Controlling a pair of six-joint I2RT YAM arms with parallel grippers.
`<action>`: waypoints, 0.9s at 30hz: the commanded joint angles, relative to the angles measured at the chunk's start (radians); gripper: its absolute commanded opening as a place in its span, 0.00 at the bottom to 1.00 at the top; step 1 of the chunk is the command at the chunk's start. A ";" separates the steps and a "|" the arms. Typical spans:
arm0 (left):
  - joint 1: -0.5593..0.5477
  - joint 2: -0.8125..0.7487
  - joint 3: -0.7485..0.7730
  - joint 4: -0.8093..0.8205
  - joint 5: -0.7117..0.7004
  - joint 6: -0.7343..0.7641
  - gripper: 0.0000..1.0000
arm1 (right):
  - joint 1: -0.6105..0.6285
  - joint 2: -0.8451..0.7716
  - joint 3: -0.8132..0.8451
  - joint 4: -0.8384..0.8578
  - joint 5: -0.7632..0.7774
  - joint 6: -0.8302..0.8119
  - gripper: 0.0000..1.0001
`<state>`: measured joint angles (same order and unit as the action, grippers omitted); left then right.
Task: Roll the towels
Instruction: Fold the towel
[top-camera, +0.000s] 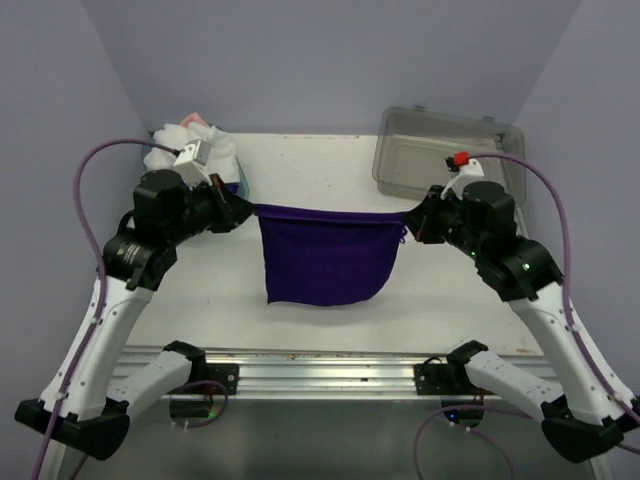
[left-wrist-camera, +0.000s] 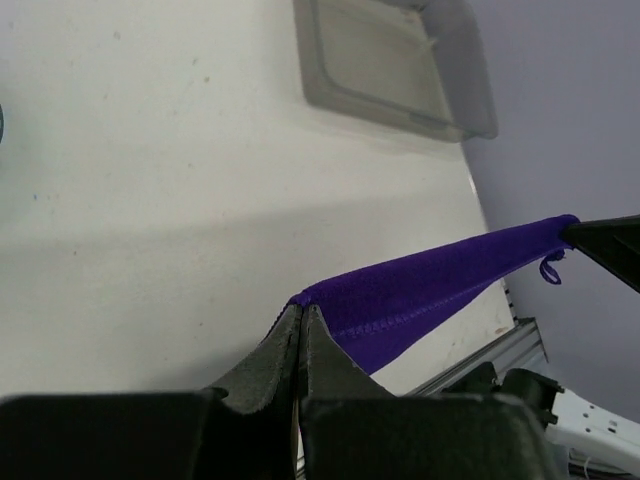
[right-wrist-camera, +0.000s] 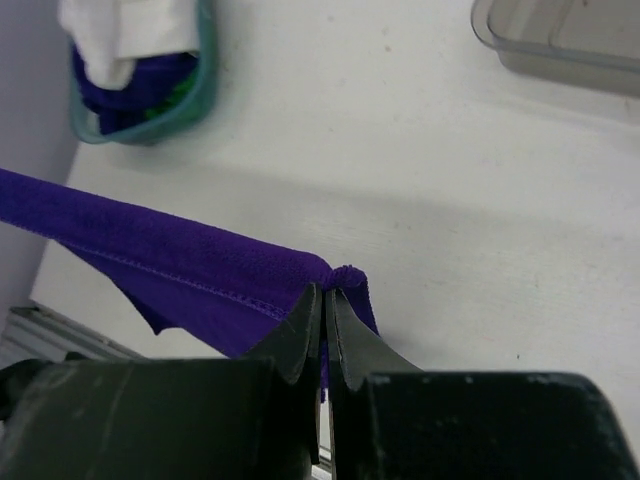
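A dark purple towel (top-camera: 325, 255) hangs stretched between both grippers above the table, its top edge taut and its lower part draping toward the near edge. My left gripper (top-camera: 250, 208) is shut on the towel's left top corner (left-wrist-camera: 305, 302). My right gripper (top-camera: 408, 222) is shut on the right top corner (right-wrist-camera: 345, 275). Seen from the left wrist, the purple towel (left-wrist-camera: 430, 285) runs off to the right gripper's fingertips (left-wrist-camera: 610, 245). More towels, white (top-camera: 180, 145) and peach-pink (top-camera: 195, 120), lie heaped in the basket at the back left, with further purple cloth (right-wrist-camera: 120, 95) under the white towel (right-wrist-camera: 125, 30).
A teal plastic basket (right-wrist-camera: 205, 85) stands at the back left corner. A clear grey plastic bin (top-camera: 445, 150) sits at the back right, also in the left wrist view (left-wrist-camera: 390, 65). The metal rail (top-camera: 320, 365) runs along the table's near edge. Purple-grey walls enclose the table.
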<state>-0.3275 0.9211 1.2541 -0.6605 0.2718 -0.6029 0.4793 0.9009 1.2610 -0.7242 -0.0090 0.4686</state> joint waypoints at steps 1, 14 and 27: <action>0.004 0.122 -0.082 0.074 -0.043 -0.014 0.00 | -0.002 0.140 -0.070 0.061 0.096 -0.013 0.00; 0.062 0.691 0.051 0.199 -0.079 0.045 0.00 | -0.018 0.792 0.135 0.258 0.239 -0.122 0.00; 0.094 0.828 0.081 0.216 0.007 0.055 0.00 | -0.042 0.850 0.169 0.226 0.156 -0.079 0.00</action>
<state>-0.2375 1.7924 1.3491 -0.4854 0.2291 -0.5789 0.4355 1.8210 1.4578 -0.4992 0.1802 0.3744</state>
